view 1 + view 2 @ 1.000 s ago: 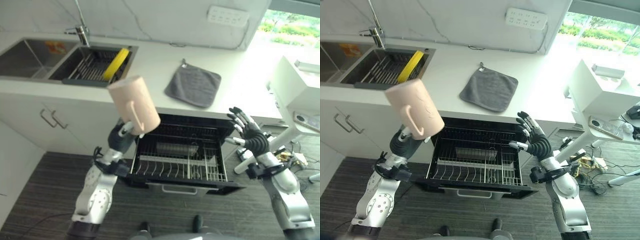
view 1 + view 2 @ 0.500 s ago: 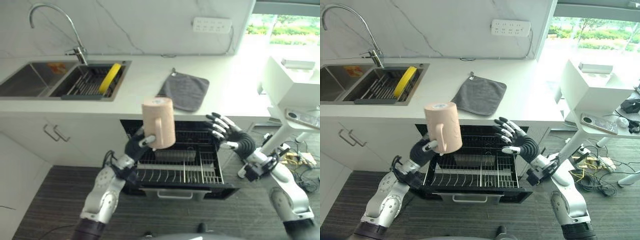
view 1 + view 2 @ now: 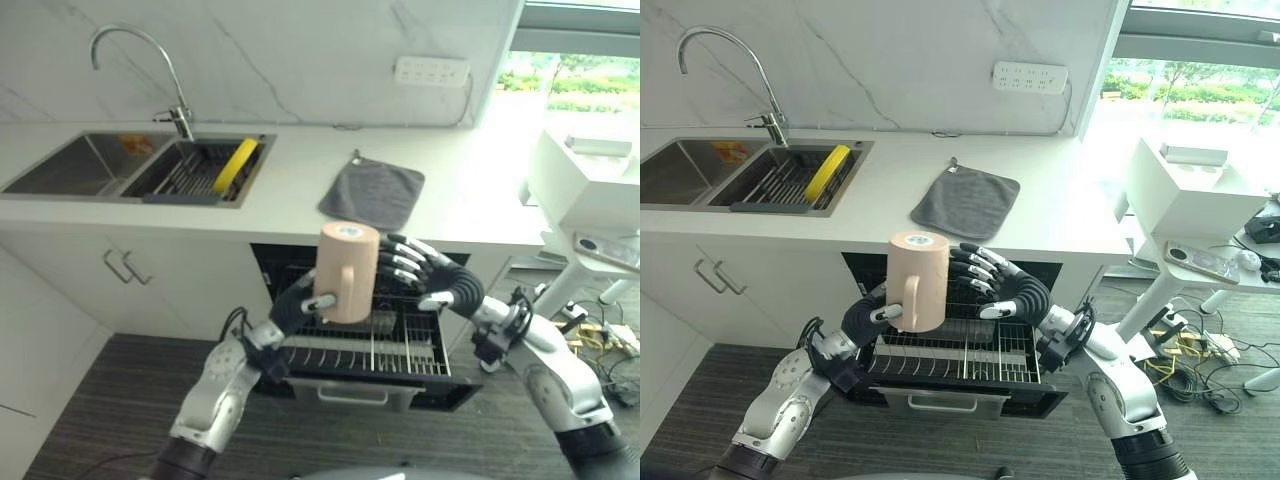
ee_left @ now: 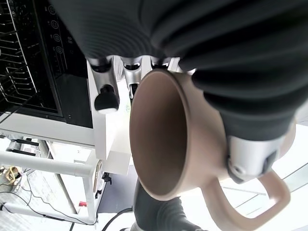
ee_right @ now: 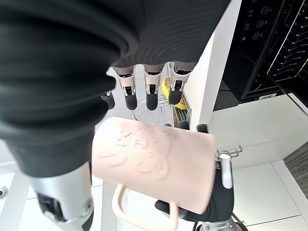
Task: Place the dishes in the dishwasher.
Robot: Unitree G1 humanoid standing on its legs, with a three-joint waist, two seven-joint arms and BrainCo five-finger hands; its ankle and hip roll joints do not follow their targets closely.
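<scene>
The left hand [image 3: 866, 316] holds a pale pink mug [image 3: 917, 267] upside down, its fingers curled round its body, above the open dishwasher [image 3: 960, 345] whose pulled-out wire rack [image 3: 970, 362] sits below the table [image 3: 1070, 215]. The right hand [image 3: 1010, 292] is spread wide with straight fingers just beside the mug's far side, close to touching or lightly resting on it; from these views I cannot tell which. The step in hand looks like a handover or a two-handed steadying before the mug goes down into the rack. To do it well, I judge the right hand should close round the body of the mug before the left lets go of it, so that the mug doesn't drop. Keeping the mug mouth-down suits the rack, and it should come down between the prongs rather than onto them. Still at the sink [image 3: 700, 170], a yellow dish [image 3: 827, 171] stands in the drying rack [image 3: 780, 182], so more of the task remains. A grey cloth [image 3: 966, 205] lies on the table above the dishwasher. The mug's side shows a raised relief figure in the right wrist view; no writing can be read on it.
</scene>
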